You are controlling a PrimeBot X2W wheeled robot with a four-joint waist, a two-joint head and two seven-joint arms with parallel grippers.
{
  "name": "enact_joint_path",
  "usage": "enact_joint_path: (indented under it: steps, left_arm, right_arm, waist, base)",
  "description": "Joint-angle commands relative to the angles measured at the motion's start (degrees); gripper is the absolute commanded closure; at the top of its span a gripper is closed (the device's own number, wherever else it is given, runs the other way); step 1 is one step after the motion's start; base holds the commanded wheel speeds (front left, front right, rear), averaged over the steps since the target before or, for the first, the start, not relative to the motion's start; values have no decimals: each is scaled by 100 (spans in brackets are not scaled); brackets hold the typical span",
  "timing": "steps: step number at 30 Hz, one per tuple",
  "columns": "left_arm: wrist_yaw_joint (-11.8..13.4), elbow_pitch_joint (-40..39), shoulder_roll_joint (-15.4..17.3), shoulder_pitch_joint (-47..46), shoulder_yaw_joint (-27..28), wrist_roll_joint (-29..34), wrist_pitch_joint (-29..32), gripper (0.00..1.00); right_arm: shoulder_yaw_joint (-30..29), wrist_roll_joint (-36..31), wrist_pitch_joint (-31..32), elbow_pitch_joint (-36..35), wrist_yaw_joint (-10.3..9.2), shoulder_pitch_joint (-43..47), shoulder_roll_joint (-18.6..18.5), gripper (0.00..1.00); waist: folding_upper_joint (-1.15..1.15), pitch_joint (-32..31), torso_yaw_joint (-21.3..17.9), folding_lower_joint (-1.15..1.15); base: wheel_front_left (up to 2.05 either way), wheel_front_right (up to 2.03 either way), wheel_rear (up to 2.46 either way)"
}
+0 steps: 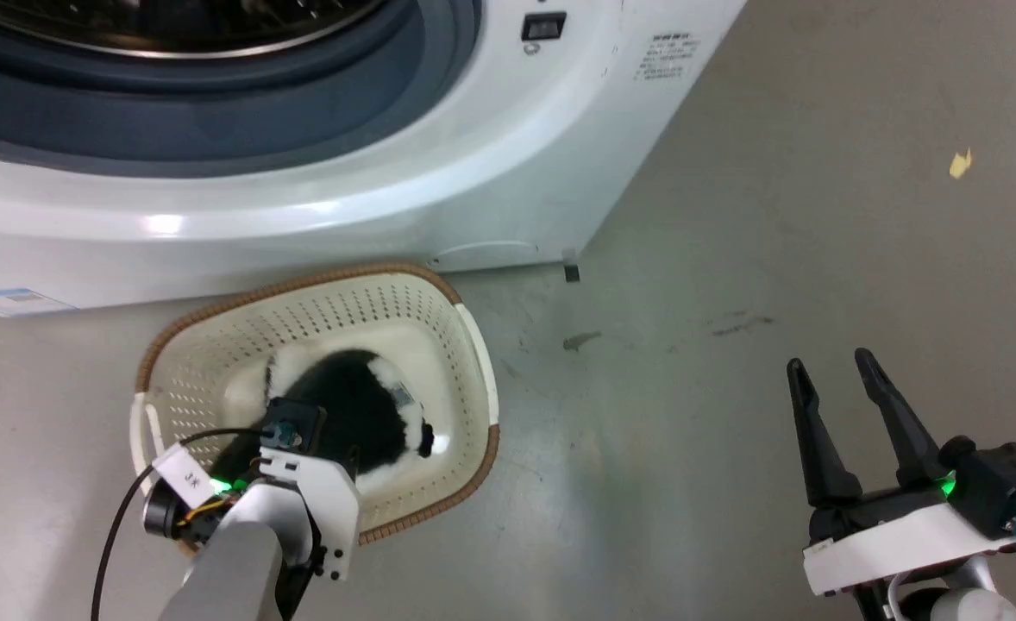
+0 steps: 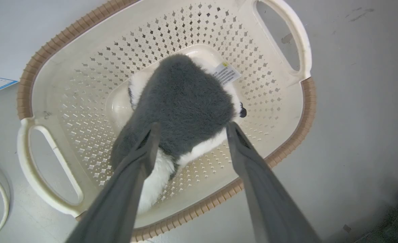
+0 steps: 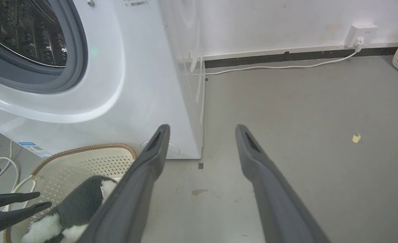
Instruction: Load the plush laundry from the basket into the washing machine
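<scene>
Around: the washing machine (image 1: 301, 216) stands just behind the basket (image 1: 473, 345), close to its brown rim; a yellow scrap (image 1: 960, 163) lies well apart to the right.
Load: the plush laundry (image 1: 353, 405) lies on the basket's bottom, dark back up, tag showing.
Ground and room: scuffed grey floor (image 1: 775, 259); white wall (image 3: 270, 20) with a socket (image 3: 364, 32) and cable (image 3: 270, 66).
Left arm: the left pincer (image 2: 190, 128) is spread wide, fingers either side of the plush's back; contact I cannot tell.
Right arm: the right pincer (image 1: 827, 360) is spread, holding nothing, over bare floor.
</scene>
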Motion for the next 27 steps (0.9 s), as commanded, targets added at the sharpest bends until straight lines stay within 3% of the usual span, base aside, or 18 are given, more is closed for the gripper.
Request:
enact_joint_path:
  steps: [1, 27]
  left_arm:
    - [-33, 160, 62, -174, -60, -8, 28, 0]
    - [-110, 1705, 710, -1937, -830, -123, 716, 0]
  right_arm:
    - [19, 74, -52, -38, -3, -112, 16, 0]
    - [221, 761, -363, -142, -5, -493, 21, 0]
  waist:
    - [0, 142, -72, 0]
    - [0, 1646, -660, 0]
  base:
    - [0, 0, 0]
    - [0, 0, 0]
